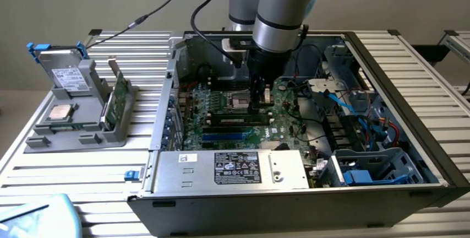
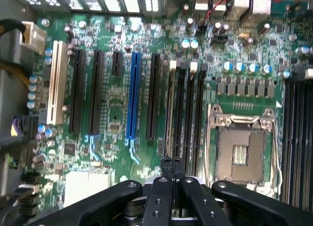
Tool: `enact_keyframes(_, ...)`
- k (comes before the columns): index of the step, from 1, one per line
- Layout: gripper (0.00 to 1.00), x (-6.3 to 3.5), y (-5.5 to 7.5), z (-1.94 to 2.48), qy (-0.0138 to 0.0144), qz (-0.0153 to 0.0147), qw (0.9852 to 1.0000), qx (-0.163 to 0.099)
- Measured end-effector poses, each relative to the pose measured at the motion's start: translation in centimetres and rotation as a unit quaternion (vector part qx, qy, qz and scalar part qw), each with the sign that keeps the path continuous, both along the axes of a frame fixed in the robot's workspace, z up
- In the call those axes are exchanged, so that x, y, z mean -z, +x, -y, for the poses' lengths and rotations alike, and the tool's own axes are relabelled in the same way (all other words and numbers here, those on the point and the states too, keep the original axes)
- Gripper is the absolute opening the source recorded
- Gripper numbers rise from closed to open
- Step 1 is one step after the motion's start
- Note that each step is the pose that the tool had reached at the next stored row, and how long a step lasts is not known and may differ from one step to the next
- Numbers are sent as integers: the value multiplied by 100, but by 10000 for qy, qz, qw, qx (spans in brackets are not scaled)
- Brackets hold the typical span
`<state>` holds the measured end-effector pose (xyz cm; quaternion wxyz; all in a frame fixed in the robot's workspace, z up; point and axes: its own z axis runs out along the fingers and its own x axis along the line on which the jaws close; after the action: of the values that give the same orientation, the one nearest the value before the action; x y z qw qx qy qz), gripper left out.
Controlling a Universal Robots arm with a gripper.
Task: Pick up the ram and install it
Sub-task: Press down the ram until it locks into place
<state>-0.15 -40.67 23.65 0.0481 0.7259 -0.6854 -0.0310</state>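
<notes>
My gripper [image 1: 258,104] reaches down into the open computer case, over the green motherboard [image 1: 192,118]. Its black fingers are shut, pressed flat together. The ram [image 1: 233,120] lies long and dark along the memory slots, and my fingertips stand at its end toward the exterior view's right. In the wrist view my gripper [image 2: 172,162] lines up with a thin board edge, the ram [image 2: 170,113], standing in the outermost black slot beside the silver CPU socket [image 2: 242,152]. I cannot tell whether the tips touch it.
The case walls [image 1: 411,78] close in the board. A grey power supply [image 1: 228,169] fills the near side, and blue cables [image 1: 360,111] lie toward the exterior view's right. Outside, a grey holder [image 1: 74,133] carries a drive and an upright green board [image 1: 118,103].
</notes>
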Motion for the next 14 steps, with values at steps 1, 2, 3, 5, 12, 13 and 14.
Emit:
enact_keyframes(1,11,0,36,8,4,0,10000,0)
enact_keyframes(2,11,0,57,14,5,0,10000,-1)
enact_keyframes(3,11,2,60,13,5,0,10000,-1)
enact_keyframes(5,11,22,62,14,5,0,10000,0)
enact_keyframes(12,11,88,64,14,2,-1,10000,0)
enact_keyframes(13,11,93,64,15,2,-1,10000,0)
enact_keyframes(14,11,101,64,14,4,-1,10000,-1)
